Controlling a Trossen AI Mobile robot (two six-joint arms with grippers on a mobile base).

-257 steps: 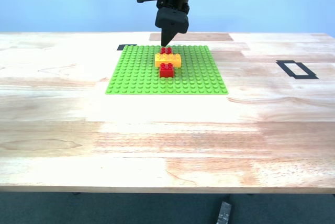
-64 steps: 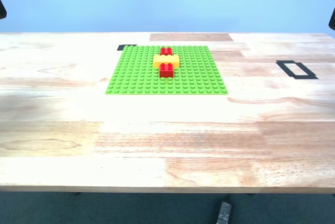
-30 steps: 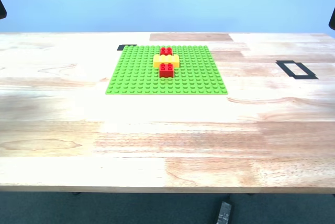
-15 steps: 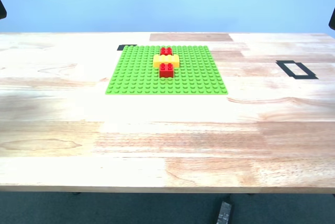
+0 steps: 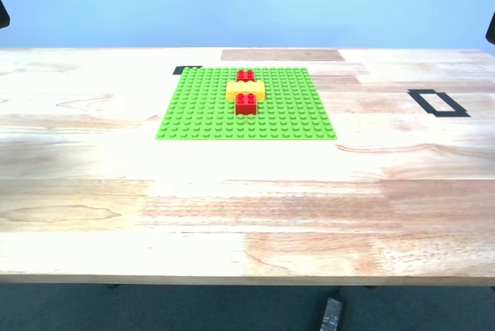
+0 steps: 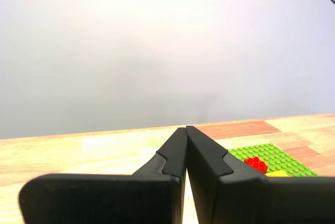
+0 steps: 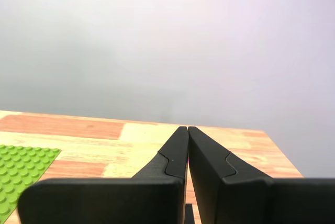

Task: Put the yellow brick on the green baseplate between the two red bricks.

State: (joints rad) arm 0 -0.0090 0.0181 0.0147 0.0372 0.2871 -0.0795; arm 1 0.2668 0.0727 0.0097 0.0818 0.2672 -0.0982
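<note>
Wooden bench [image 5: 247, 192] carries the green baseplate [image 5: 201, 114] near its far edge, flat. On the baseplate toward its far edge: the yellow brick [image 5: 246, 89] sits crosswise between the two red bricks, touching both, far red brick [image 5: 245, 76] behind it, near red brick [image 5: 247, 104] in front. Black tape outline [image 5: 438, 103] on the bench toward the exterior view's right. My first gripper [image 6: 185, 135] is pressed together, holding nothing, above the bench. My second gripper [image 7: 187, 134] is likewise closed on nothing.
</note>
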